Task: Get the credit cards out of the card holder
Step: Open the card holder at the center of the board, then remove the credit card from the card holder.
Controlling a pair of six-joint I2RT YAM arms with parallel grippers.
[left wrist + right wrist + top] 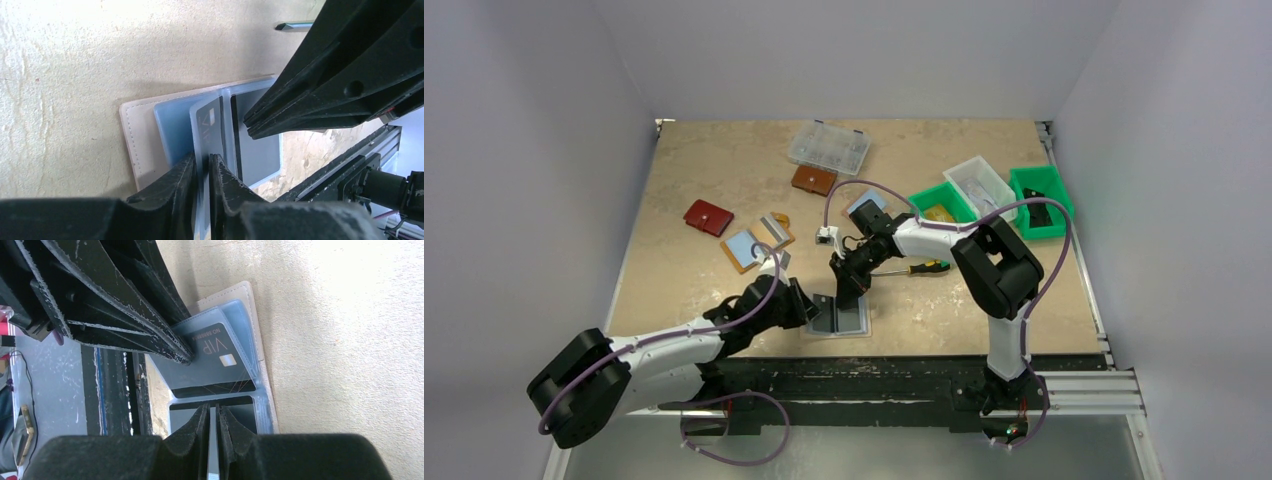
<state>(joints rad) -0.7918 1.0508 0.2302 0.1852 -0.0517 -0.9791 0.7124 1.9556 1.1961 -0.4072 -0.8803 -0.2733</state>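
Note:
The card holder [856, 320] lies open near the table's front edge, its beige cover [137, 145] down and its pale blue sleeves fanned up. My left gripper [201, 161] is shut on one upright sleeve that carries a grey card [210, 125]. In the right wrist view this is the VIP card [215, 347], with the left gripper [187, 357] pinching the sleeve's edge. My right gripper [212, 410] is shut on nothing, over a dark card [190, 412]. From above, the left gripper [816, 305] and the right gripper [849, 292] meet over the holder.
A red wallet [708, 217] and a brown wallet [813, 180] lie further back, with flat cards [744, 250] between them. A clear organiser box [829, 147], green bins [1041, 200] and a screwdriver [919, 268] are behind and to the right. The black rail [115, 390] runs right beside the holder.

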